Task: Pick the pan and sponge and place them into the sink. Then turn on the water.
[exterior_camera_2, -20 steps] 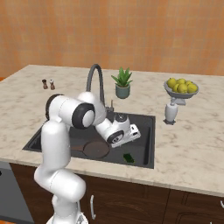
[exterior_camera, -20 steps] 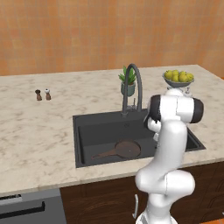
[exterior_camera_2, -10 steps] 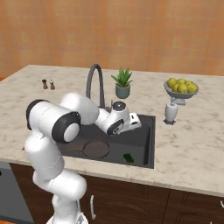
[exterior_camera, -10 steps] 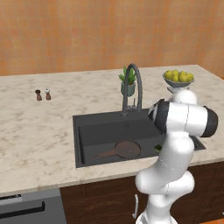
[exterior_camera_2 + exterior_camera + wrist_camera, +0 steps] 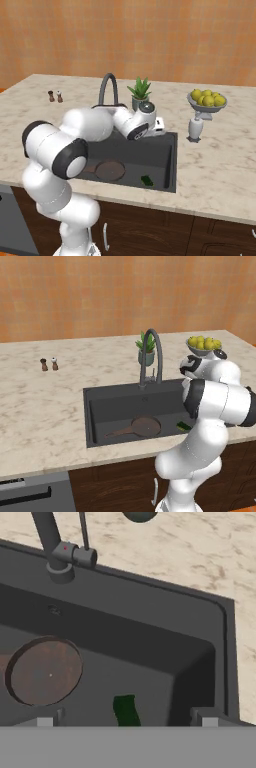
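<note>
pan [image 5: 142, 427] and sponge [image 5: 146, 180] both lying in sink [image 5: 95, 406] already, pan w/ handle pointing toward sink's left side, sponge near front right corner, the 2 apart. so step in hand looks like the last: water on. no stream visible from faucet [image 5: 151, 356] yet. tool [image 5: 125, 721] w/ fingers spread wide, nothing between them, hovering above right part of basin, looking down at sponge and pan. in right base view tool [image 5: 159, 125] sits well right of faucet base, near back rim.

next move, prob: swing tool toward faucet lever [image 5: 83, 534] behind basin, then push it sideways w/ 1 finger; lever thin, so contact must be square or it slips off. plant pot [image 5: 147, 355] close behind faucet, could get knocked.

tabletop [image 5: 45, 401] light marble w/ beige veins. on it: 2 small shakers [image 5: 49, 364] far left, fruit bowl w/ lemons [image 5: 206, 99] right. orange-brown wall [image 5: 100, 296] behind, dark wood cabinets [image 5: 165, 225] below.
</note>
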Available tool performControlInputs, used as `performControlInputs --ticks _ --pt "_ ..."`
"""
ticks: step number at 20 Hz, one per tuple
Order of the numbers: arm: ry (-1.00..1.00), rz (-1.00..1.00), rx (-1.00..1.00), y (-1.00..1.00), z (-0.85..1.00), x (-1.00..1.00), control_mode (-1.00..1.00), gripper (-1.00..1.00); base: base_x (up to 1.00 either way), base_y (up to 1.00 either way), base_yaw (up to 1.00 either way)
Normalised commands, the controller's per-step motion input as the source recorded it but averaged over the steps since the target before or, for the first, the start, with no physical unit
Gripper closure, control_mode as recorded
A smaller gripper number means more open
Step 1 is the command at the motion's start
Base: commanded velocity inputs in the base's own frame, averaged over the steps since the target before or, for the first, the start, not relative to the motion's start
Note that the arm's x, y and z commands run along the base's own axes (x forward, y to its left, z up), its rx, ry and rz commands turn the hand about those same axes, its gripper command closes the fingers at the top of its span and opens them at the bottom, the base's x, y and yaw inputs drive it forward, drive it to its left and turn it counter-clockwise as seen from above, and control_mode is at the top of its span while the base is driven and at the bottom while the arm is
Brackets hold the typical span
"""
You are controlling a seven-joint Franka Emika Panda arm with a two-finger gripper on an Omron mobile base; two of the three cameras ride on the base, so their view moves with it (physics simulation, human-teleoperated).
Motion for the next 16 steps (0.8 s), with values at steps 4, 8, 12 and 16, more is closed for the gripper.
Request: performControlInputs --ticks 4,8,12,16 --pt "-0.05 -0.01 0.05 0.02 0.00 0.03 -1.00 -1.00 0.00 0.00 0.00" --pt "-0.18 -0.10 0.23 0.23 0.09 0.27 -1.00 -1.00 0.00 0.00 0.00" --pt "-0.18 -0.14 0.32 0.35 0.09 0.41 -1.00 -1.00 0.00 0.00 0.00" --pt "-0.06 -0.10 0.32 0.29 0.07 0.33 -1.00 -1.00 0.00 0.00 0.00"
